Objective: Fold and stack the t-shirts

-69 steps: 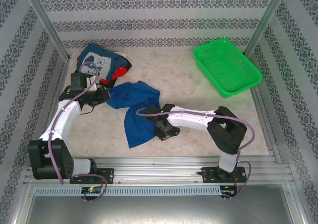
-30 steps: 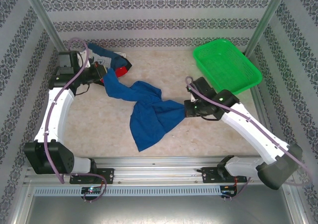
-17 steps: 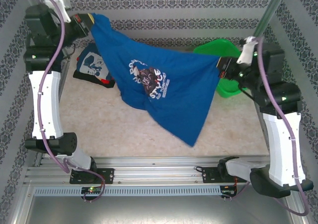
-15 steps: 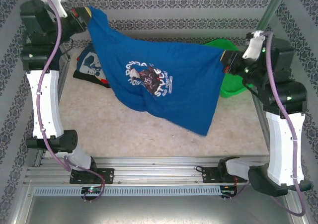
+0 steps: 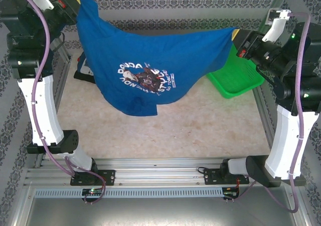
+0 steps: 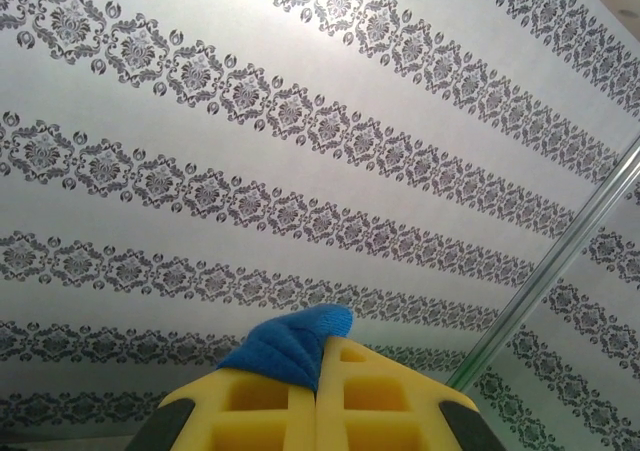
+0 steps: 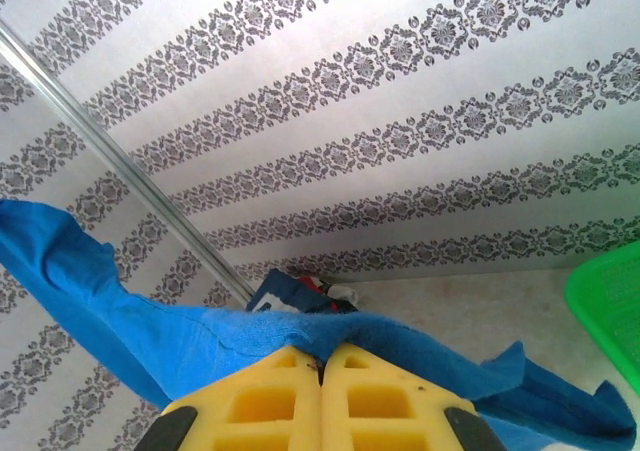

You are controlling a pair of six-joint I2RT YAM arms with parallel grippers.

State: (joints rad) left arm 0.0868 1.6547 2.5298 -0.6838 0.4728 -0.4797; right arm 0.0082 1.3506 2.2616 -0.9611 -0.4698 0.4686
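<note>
Royal-blue t-shirt [image 5: 150, 60] hangs spread mid-air, corners pinched in the clamped jaws of left gripper [image 5: 75, 0] and right gripper [image 5: 236, 37], dark print (white lettering) tilted. Navy t-shirt [image 5: 84, 71] lies crumpled well below left jaws.

A pale, marbled table [image 5: 200, 121] is edged by a metal rail [image 5: 165, 163] on its near side. A green basket [image 5: 235, 80] is set at the far right corner. A pile of shirts [image 5: 83, 70] is laid at the far left. Navy cloth and a little red are made out in the pile from the right wrist view.
</note>
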